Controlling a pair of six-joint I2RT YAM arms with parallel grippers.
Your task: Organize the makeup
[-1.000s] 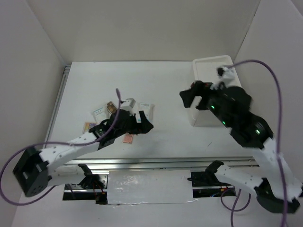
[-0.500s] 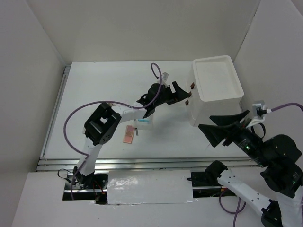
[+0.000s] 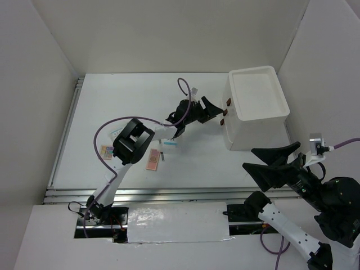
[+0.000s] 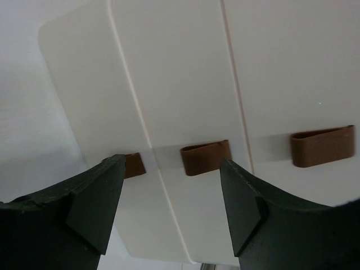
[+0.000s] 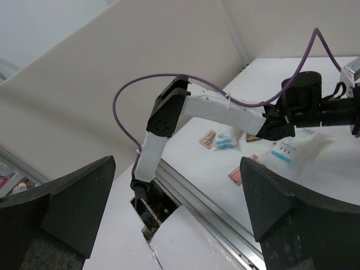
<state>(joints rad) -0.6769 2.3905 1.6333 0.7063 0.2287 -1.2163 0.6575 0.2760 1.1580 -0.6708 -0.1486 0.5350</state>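
The makeup lies on the table's left half: a pink palette (image 3: pixel 152 160), a white-and-blue packet (image 3: pixel 170 143), another palette (image 3: pixel 107 152) and a packet (image 3: pixel 116 134) partly hidden by the arm. My left gripper (image 3: pixel 215 111) is stretched out to the front of the white drawer box (image 3: pixel 256 98). It is open (image 4: pixel 171 202), and the box's middle brown handle (image 4: pixel 205 157) sits just beyond the gap, untouched. My right gripper (image 3: pixel 248 158) hangs open and empty (image 5: pixel 177 208) high over the near right. From there it looks down on a palette (image 5: pixel 208 138) and packets (image 5: pixel 228 138).
The drawer box front (image 4: pixel 180 84) carries three brown loop handles, one (image 4: pixel 322 146) to the right and one (image 4: pixel 134 165) half behind my left finger. White walls enclose the table. A metal rail (image 3: pixel 169 194) runs along the near edge.
My left gripper has left the makeup pile and reached across to the box's handles. The right arm has pulled back from the box to the near right corner.
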